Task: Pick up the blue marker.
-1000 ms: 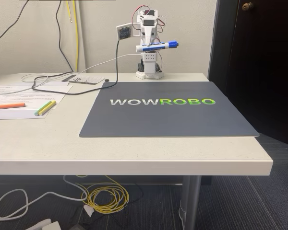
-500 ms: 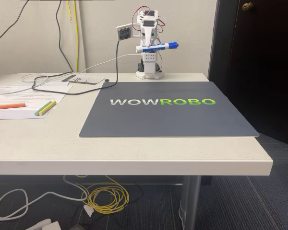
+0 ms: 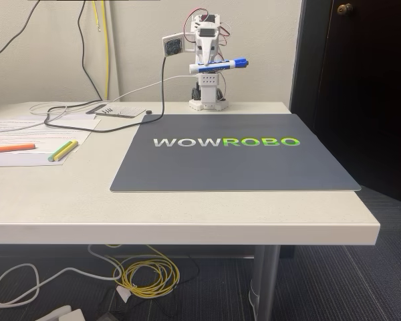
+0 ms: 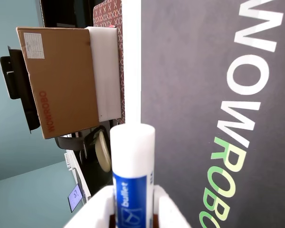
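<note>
The gripper is clamped on the blue marker, held roughly level above the far edge of the table, cap toward the right. The grey mat lies nearer. In the wrist view, white fingers flank the marker barrel.

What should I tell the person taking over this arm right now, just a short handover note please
Gripper: shut on the blue marker, arm folded upright at the back of the table.
Marker: held roughly level, clear above the gray mat, blue cap pointing right in the fixed view; the wrist view shows its white end sticking out past the fingers.
Orange highlighter and the yellow and green pens lie on the papers at the left, untouched.
Done: marker picked up.
Left: nothing but keeping the grip.
</note>
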